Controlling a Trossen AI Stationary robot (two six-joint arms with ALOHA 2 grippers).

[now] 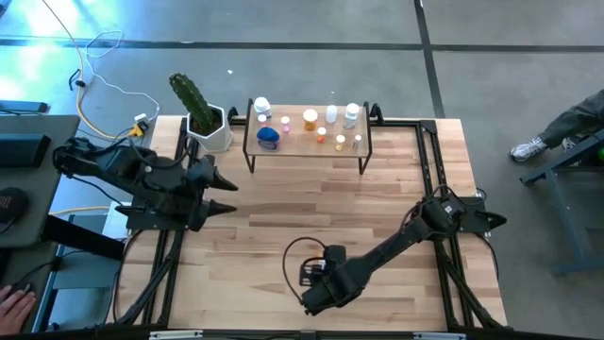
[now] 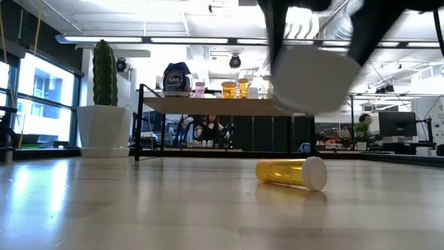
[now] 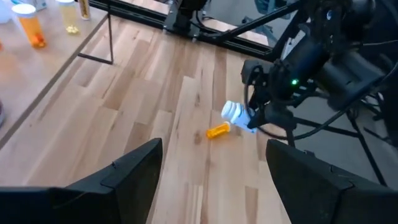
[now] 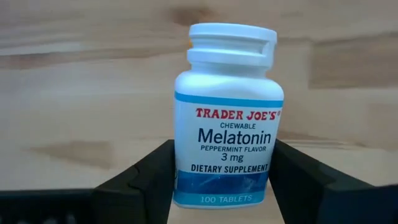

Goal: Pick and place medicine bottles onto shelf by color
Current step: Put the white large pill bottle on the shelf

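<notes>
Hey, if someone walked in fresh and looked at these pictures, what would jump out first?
Probably the white melatonin bottle clamped between the right gripper's fingers, lifted off the near part of the table. Just under it an orange vial lies on its side. At the far edge, the shelf already carries a row of small bottles beside a potted cactus.

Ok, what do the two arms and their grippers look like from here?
Both arms are black and jointed. The left gripper ends in two pointed, wedge-shaped black fingers. The right gripper has flat matte-black fingers, a black cable looped beside it and a small green light on its wrist.
</notes>
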